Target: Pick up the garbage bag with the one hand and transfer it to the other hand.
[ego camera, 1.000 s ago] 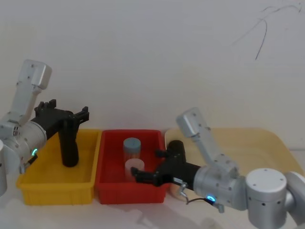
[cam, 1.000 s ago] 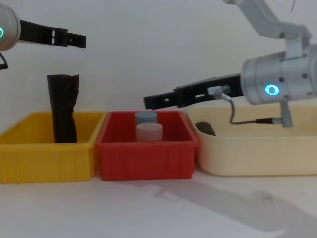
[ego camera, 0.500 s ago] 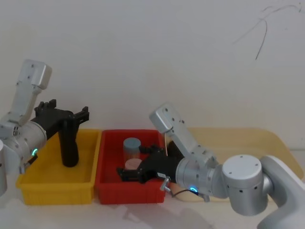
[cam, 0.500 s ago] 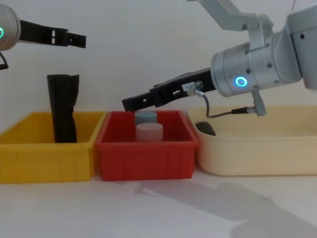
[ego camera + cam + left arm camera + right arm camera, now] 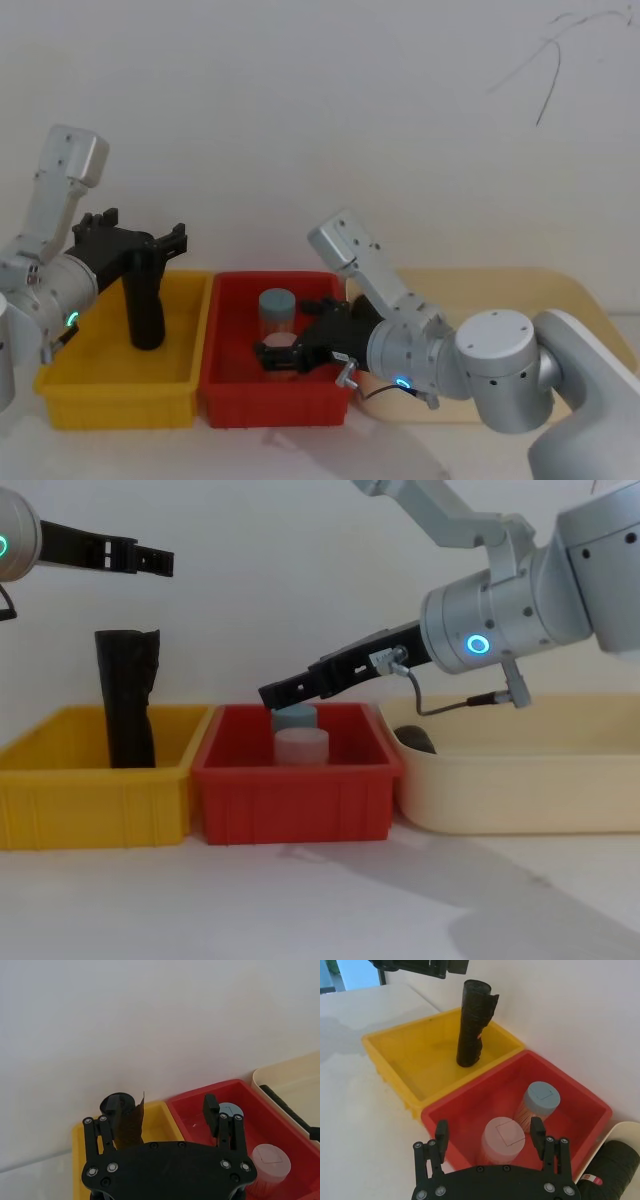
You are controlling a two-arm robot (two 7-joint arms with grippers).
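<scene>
**Desk:** Where is the left gripper [image 5: 158,560] seen, and how are its fingers set?

**Caption:** It is held high above the yellow bin [image 5: 90,800], its fingers spread wide with nothing between them. The garbage bag [image 5: 127,700] (a black roll, stood upright) is found directly beneath it, toward the rear of the bin. A clear gap is left between the top of the roll and the gripper.

**Desk:** And the right gripper [image 5: 272,693]?

**Caption:** It is stretched out over the red bin [image 5: 295,805], fingers likewise parted and empty. It is poised just above a pale-lidded jar [image 5: 503,1136], with a blue-lidded jar [image 5: 542,1095] just behind that. The garbage bag is placed well off to its left, in the neighbouring bin. A second dark roll [image 5: 612,1167] is seen lying in the cream tray [image 5: 520,790] on the right.
</scene>
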